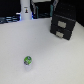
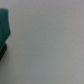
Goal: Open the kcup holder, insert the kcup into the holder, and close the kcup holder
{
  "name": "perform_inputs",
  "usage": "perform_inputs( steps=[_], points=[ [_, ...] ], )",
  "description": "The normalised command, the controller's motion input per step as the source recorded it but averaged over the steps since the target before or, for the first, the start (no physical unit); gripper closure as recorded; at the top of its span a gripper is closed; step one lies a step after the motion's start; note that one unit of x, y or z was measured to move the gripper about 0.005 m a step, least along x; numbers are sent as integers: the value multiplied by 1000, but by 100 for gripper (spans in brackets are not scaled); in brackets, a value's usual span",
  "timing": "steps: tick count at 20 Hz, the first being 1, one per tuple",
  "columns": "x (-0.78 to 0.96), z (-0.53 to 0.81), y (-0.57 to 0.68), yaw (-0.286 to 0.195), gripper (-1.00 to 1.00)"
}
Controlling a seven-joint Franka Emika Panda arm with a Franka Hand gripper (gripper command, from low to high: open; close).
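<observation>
Both drawers of your black box-shaped kcup holder sit shut; opening comes first. The small green-topped kcup waits on the white table. Fingers unseen, state unknown.

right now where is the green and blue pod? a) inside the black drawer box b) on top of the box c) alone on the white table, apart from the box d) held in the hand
c: in the exterior view the pod sits alone on the white table, well apart from the black drawer box, whose front panels look shut.
</observation>
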Motion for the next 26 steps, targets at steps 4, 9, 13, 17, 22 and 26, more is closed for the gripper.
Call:
perform_inputs(
  steps=[4,9,13,17,22,26],
  points=[
    [-245,66,658,-160,-100],
    [-189,24,726,-174,-100],
    [-79,2,822,-182,-100],
    [-153,-50,801,-179,-100],
    [-177,-113,704,-179,-100],
    [-166,-183,615,-167,-100]
  ],
)
